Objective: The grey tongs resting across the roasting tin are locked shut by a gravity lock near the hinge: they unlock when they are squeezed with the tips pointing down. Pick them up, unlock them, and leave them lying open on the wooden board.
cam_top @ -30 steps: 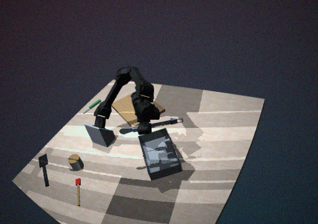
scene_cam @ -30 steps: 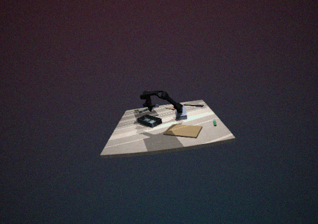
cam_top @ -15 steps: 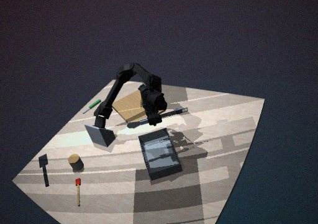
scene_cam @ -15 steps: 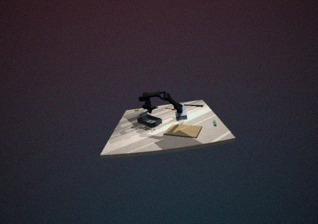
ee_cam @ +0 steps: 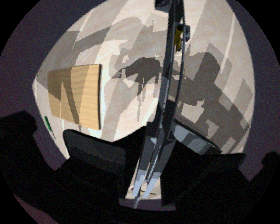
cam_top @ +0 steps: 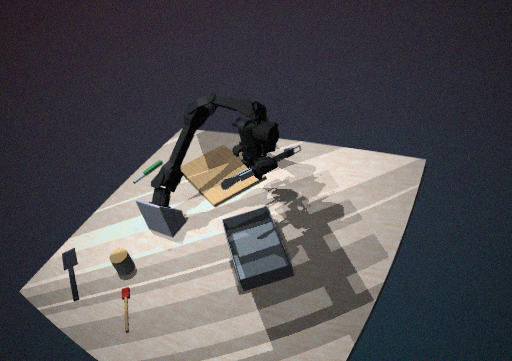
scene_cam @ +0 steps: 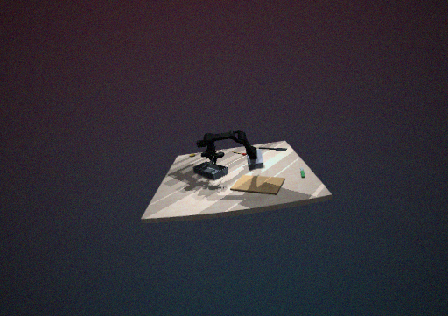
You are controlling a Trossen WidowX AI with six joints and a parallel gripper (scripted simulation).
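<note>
Tongs point(cam_top: 239, 178) point(ee_cam: 165, 111) pinched in gripper point(cam_top: 264, 167) point(ee_cam: 151, 129), extending out both sides, narrow, raised above table point(cam_top: 320, 297) point(scene_cam: 197, 207) point(ee_cam: 126, 95)

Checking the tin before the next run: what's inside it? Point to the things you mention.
Only light and shadow show inside the tin point(cam_top: 265, 279) point(scene_cam: 213, 176) point(ee_cam: 198, 141). The near wall's inner face is hidden from the top view; the gripper point(cam_top: 264, 168) point(ee_cam: 151, 129) covers part in the wrist view.

- Green-handled implement point(cam_top: 153, 167) point(scene_cam: 302, 172), lying near a table corner
- Black spatula point(cam_top: 72, 275) point(scene_cam: 278, 149), flat on the table point(cam_top: 180, 297) point(scene_cam: 197, 207) point(ee_cam: 133, 30)
- Upright cylinder point(cam_top: 121, 262), tan-topped
- Red-headed, wooden-handled implement point(cam_top: 126, 309), beside the cylinder
</note>
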